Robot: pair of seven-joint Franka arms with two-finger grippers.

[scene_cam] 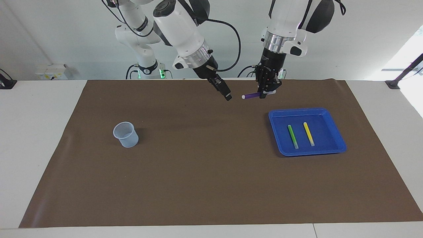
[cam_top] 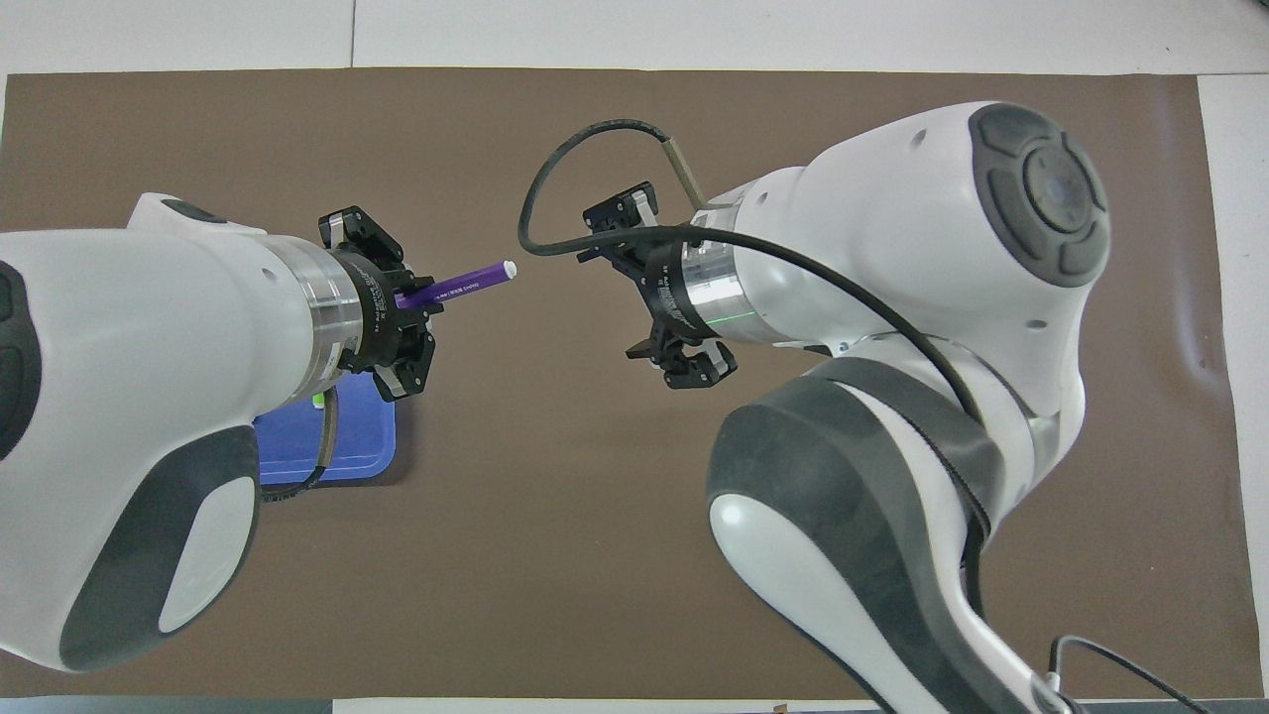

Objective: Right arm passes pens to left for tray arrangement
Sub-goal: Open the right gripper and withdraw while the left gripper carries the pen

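Slim purple marker-like pen (scene_cam: pixel 251 95), whitish end exposed, lies level, clamped in left gripper (scene_cam: pixel 267 94); right gripper (scene_cam: pixel 227 96), fingers apart, hangs beside it.

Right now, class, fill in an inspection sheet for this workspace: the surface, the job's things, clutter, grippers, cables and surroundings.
Surface: brown mat over a white table.
Job's things: blue tray toward the left arm's end of the table; green pen and yellow pen lie in it side by side, apart. Purple pen is held in the air, roughly level, whitish end free.
Clutter: translucent cup upright toward the right arm's end.
Grippers: left gripper shut on the purple pen, over the mat beside the tray; right gripper clear of the pen, over the mat.
Cables: black cable loops to the right arm's wrist.
Surroundings: right arm's base with its lower links and a white wall.
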